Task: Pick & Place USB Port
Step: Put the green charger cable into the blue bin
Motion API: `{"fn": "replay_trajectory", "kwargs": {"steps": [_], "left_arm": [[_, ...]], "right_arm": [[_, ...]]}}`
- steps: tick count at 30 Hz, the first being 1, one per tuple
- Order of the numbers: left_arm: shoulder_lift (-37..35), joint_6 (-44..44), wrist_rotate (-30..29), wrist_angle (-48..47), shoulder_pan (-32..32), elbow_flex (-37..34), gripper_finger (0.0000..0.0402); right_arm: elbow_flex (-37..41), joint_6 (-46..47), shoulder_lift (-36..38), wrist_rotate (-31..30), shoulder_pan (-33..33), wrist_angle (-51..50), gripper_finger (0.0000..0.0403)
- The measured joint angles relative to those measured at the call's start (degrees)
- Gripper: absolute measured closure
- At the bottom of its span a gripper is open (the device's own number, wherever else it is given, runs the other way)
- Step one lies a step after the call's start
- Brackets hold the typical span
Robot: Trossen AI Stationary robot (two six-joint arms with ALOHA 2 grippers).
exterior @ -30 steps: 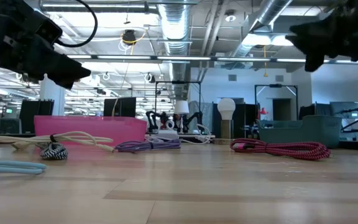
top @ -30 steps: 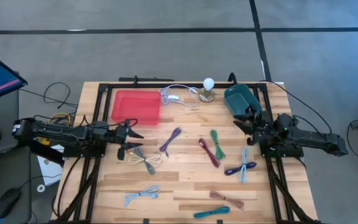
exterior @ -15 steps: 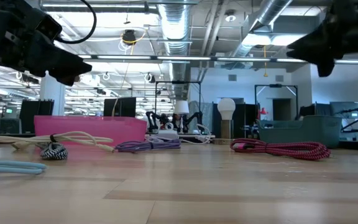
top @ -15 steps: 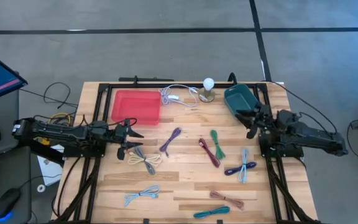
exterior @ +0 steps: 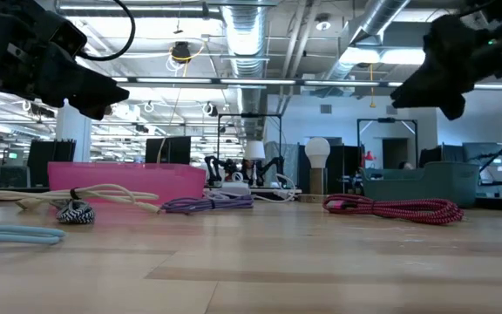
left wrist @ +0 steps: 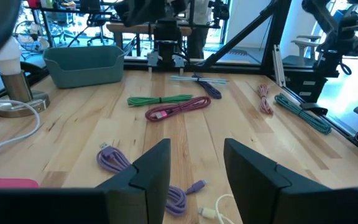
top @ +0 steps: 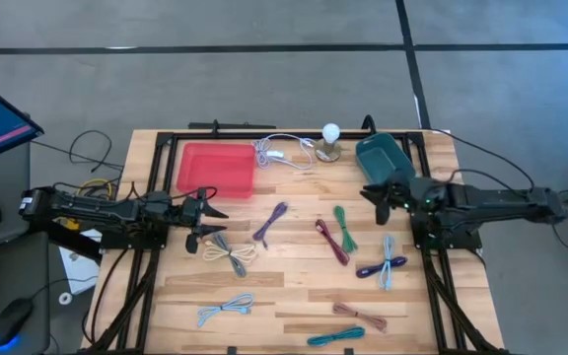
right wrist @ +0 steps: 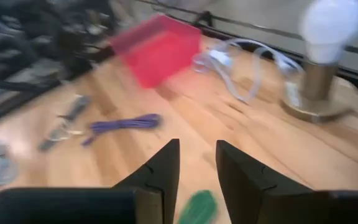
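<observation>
Cables lie scattered across the wooden table (top: 294,296) with both arms aloft and neither carrying anything. At the left edge the left gripper (top: 208,223) hovers clear of the boards, fingers apart with nothing between them, near a grey-and-cream cable bundle (top: 231,253). Behind it the red tray (top: 215,169) appears empty in the overhead view. Moving rightward, a purple cable (top: 270,223) rests in the middle of the table, then a red braided cable (top: 330,241) and a green cable (top: 344,228) side by side, with a lamp with a white bulb (top: 330,141) and its white cord (top: 282,151) along the far edge. Nearer the front lie a pale blue cable (top: 224,309), a brown cable (top: 360,315) and a teal cable (top: 335,337). On the right, the right gripper (top: 378,193) hangs above the table just in front of the teal bin (top: 383,156), fingers slightly apart and empty, its wrist camera looking down past the green cable's end. A light blue cable (top: 388,258) crossed by a dark purple one (top: 381,267) sits beneath that arm. The bin looks empty. Judging by the many cables on the boards, the sorting looks far from finished.
</observation>
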State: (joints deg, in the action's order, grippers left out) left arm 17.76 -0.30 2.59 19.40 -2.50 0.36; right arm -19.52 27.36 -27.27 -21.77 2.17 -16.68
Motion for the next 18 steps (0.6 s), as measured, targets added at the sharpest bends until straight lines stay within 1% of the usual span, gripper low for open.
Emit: {"fn": "replay_trajectory", "kwargs": {"steps": [3,7,11,18], "left_arm": [[0.0,0.0,0.0,0.0,0.0,-0.01,0.0253],[0.0,0.0,0.0,-0.02,0.0,0.0,0.0253],[0.0,0.0,0.0,-0.02,0.0,-0.02,0.0253],[0.0,0.0,0.0,-0.02,0.0,0.0,0.0253]], "right_arm": [[-2.93,3.63,-3.93,-2.86,-0.13,-3.8,0.0314],[-7.34,9.33,-9.91,-5.22,0.17,-12.33,0.0321],[-10.95,15.46,-15.94,-5.31,0.8,-20.04,0.0323],[-15.79,23.58,-25.32,-4.18,0.86,-25.87,0.0324]]}}
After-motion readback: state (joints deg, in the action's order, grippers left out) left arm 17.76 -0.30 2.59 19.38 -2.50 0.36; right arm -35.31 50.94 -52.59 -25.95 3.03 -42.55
